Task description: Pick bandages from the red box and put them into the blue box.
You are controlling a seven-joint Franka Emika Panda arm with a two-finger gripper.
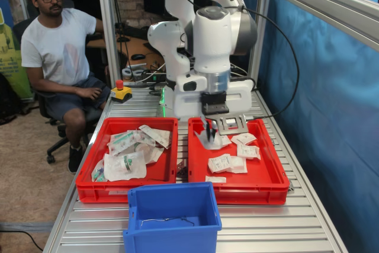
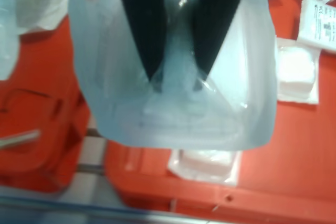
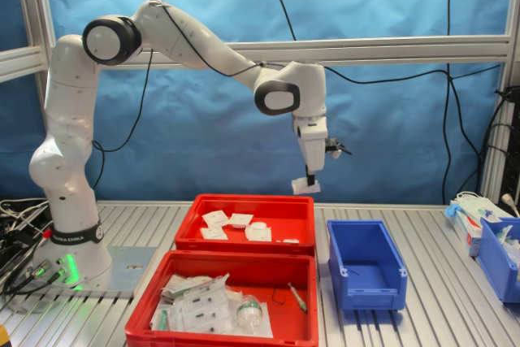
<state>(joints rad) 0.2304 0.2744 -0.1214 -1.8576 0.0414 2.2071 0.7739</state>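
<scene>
Bandage hangs pinched between the gripper fingers, lifted above the red box where more bandages lie. Beside it in the second exterior view sits the blue box, with a twin red tray of larger packs nearer the camera.

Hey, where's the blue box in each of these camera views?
First exterior view: the blue box sits at bottom centre, in front of both red trays.
Second exterior view: the blue box is at centre-right, on the second exterior view's right of the red box.
Wrist view: just its rim shows, along the bottom edge at left; a held bandage fills the upper middle of the frame.
Shared landmark: the red box with small white sachets, next to the bin in both exterior views.
</scene>
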